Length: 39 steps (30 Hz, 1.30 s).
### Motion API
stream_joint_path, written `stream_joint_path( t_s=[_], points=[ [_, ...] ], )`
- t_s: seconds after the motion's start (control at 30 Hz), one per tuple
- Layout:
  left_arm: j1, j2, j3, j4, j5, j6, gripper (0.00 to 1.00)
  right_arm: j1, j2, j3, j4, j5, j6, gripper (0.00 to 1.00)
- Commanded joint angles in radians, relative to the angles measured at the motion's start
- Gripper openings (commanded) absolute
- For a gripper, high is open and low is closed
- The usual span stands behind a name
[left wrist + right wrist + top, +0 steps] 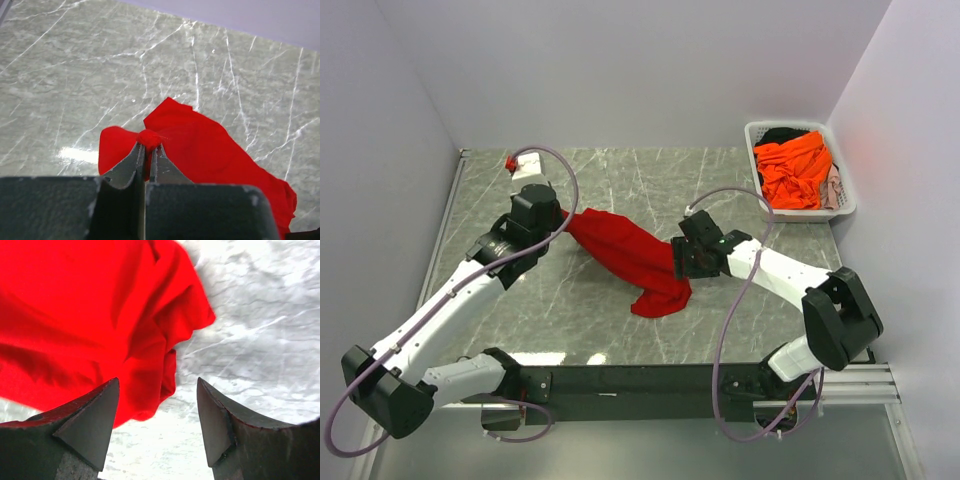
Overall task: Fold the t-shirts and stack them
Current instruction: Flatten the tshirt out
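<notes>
**Top view:** red t-shirt (630, 258) lay bunched in a long diagonal strip mid-table (620, 180), not spread flat, no fold in it. Left gripper (563, 222) was at its upper-left end, right gripper (682, 262) over its lower-right part. Orange t-shirt (795, 170), w/ a dark t-shirt (782, 133) and a pale t-shirt (833, 188), sat heaped in the white basket (757, 135) at the far-right corner. No stack anywhere.

**Left wrist:** jaws were together, clamped on a small pinch of red cloth at the shirt's edge. Rest of the shirt trailed off to the right on the table.

**Right wrist:** jaws stood apart, nothing between them. Red cloth was under much of the gap, bare table just beside the right finger.

**Progress (est.):** barely begun. 1st shirt needed flattening and folding. The others needed to come out of the basket, get folded and be stacked.
</notes>
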Motion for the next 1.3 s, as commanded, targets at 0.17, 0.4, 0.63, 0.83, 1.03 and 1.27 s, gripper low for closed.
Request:
stream_joint_path(
  t_s=[0.17,0.4,0.63,0.83,1.03,1.27],
  points=[
    [0.006,-0.057,0.032,-0.11,-0.045,-0.023,0.01,0.0,-0.004,-0.045,0.117,-0.156,0.01,0.73],
    [0.004,-0.08,0.023,-0.122,-0.077,-0.023,0.01,0.0,0.072,-0.087,0.186,-0.247,0.027,0.72],
    [0.074,-0.044,0.029,-0.089,-0.071,-0.01,0.01,-0.012,0.087,-0.024,0.128,-0.114,0.011,0.11],
    [0.31,0.068,0.292,-0.01,0.073,0.058,0.01,-0.06,-0.016,0.386,-0.162,0.258,-0.068,0.0],
    [0.337,0.239,0.76,-0.018,0.099,0.144,0.01,-0.084,-0.086,0.773,-0.238,0.384,-0.144,0.0],
    [0.338,0.141,0.793,0.036,0.115,0.173,0.01,-0.084,-0.191,0.74,-0.129,0.296,-0.195,0.02]
  ],
)
